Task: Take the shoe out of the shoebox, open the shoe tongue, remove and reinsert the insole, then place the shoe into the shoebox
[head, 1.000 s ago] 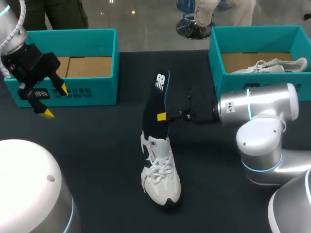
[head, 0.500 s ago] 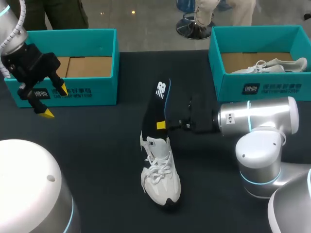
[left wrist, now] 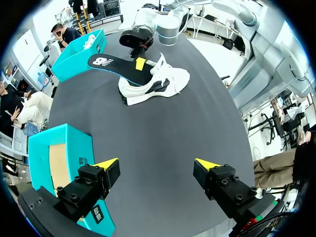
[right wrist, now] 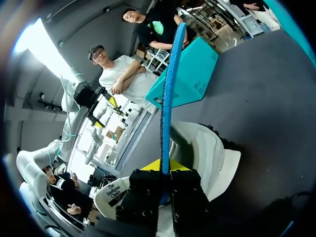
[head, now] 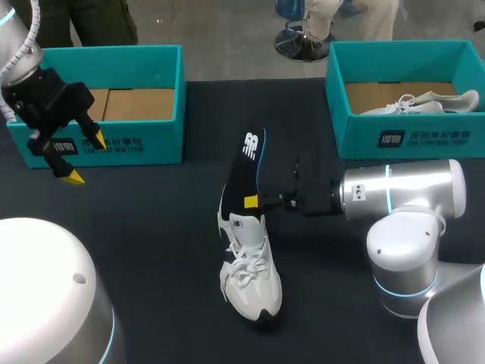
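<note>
Six items across the desk (head: pixel 151 227), listed left to right, with handling notes for you.

1. Left fingers (head: pixel 72 177): spread wide and holding nothing. They hang above the desk just before the left box, well apart from the shoe. They look free to steady the shoe, so consider bringing them to its toe.

2. Left box (head: pixel 155 125): teal and open-topped, with only its cardboard floor showing. It is probably where the shoe goes at the end and is not needed yet.

3. Insole (head: pixel 244 171): black on top with a blue edge. It stands tilted, with its lower end at the shoe's collar and its upper end leaning away toward the boxes. I judge this to be the insole step, with most of the length outside the shoe. If you are feeding it in, keep it in line with the shoe's long axis, lower it at a shallow angle, and push slowly so the soft front does not fold against the tongue.

4. Shoe (head: pixel 251 273): white and laced. It lies on the desk at mid-table, toe toward you, and nothing pins it. It may slide or tip under a push, so watch the heel.

5. Right fingers (head: pixel 251 202): closed narrow on the insole near its lower end, gripping it from both faces. Let go only once the heel end is seated flat.

6. Right box (head: pixel 439 140): teal, with a second white shoe (head: pixel 417 102) inside. Leave it alone.
</note>
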Motion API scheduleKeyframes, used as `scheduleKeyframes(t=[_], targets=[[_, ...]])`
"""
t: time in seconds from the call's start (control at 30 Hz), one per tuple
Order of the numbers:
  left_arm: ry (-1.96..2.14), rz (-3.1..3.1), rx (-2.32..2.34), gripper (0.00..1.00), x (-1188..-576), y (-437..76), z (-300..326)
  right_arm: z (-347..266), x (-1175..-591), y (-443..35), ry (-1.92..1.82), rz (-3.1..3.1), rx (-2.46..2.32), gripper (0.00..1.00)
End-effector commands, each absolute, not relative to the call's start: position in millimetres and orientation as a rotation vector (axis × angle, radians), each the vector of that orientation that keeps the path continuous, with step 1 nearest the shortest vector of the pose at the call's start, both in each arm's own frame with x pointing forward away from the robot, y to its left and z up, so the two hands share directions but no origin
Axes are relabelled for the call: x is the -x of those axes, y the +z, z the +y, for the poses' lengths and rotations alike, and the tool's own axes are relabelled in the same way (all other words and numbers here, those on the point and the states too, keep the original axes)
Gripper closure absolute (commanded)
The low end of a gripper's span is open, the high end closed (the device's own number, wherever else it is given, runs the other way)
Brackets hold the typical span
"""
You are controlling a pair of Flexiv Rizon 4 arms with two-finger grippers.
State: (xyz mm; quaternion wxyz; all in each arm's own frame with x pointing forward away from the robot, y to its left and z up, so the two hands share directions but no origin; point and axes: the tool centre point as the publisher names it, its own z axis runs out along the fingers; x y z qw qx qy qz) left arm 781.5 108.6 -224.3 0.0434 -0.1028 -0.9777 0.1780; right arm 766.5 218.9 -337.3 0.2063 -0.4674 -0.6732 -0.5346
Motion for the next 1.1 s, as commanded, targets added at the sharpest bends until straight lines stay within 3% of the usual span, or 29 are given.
scheduleKeyframes(t=[0.03, 0.1, 0.23, 0.27, 0.3, 0.5, 0.73, 0.8, 0.87, 0.9, 1.1], targets=[[0.542, -2.99, 0.314, 0.0, -780.9, -224.2, 109.3, 221.3, -767.7, -331.6, -1.473, -1.897, 1.31, 0.63], [0.542, -2.99, 0.314, 0.0, -780.9, -224.2, 109.3, 221.8, -769.5, -328.4, -1.47, -1.909, 1.307, 0.55], [0.542, -2.99, 0.314, 0.0, -780.9, -224.2, 109.3, 222.6, -773.8, -322.4, -1.468, -1.93, 1.297, 0.56], [0.542, -2.99, 0.314, 0.0, -780.9, -224.2, 109.3, 222.6, -775.0, -321.2, -1.47, -1.933, 1.296, 0.67], [0.542, -2.99, 0.314, 0.0, -780.9, -224.2, 109.3, 222.7, -776.3, -320.2, -1.469, -1.939, 1.293, 0.68], [0.542, -2.99, 0.314, 0.0, -780.9, -224.2, 109.3, 219.9, -784.4, -315.9, -1.467, -1.954, 1.293, 0.6], [0.542, -2.99, 0.314, 0.0, -780.9, -224.2, 109.3, 213.0, -791.3, -312.7, -1.465, -1.962, 1.31, 0.6], [0.542, -2.99, 0.314, 0.0, -780.9, -224.2, 109.3, 211.8, -792.3, -312.3, -1.465, -1.963, 1.312, 0.68], [0.542, -2.99, 0.314, 0.0, -780.9, -224.2, 109.3, 211.2, -793.3, -312.2, -1.463, -1.966, 1.312, 0.95], [0.542, -2.99, 0.314, 0.0, -780.9, -224.2, 109.3, 211.0, -793.7, -312.3, -1.461, -1.967, 1.31, 1.0], [0.542, -2.99, 0.314, 0.0, -780.9, -224.2, 109.3, 211.6, -794.8, -314.8, -1.462, -1.971, 1.296, 1.0]])
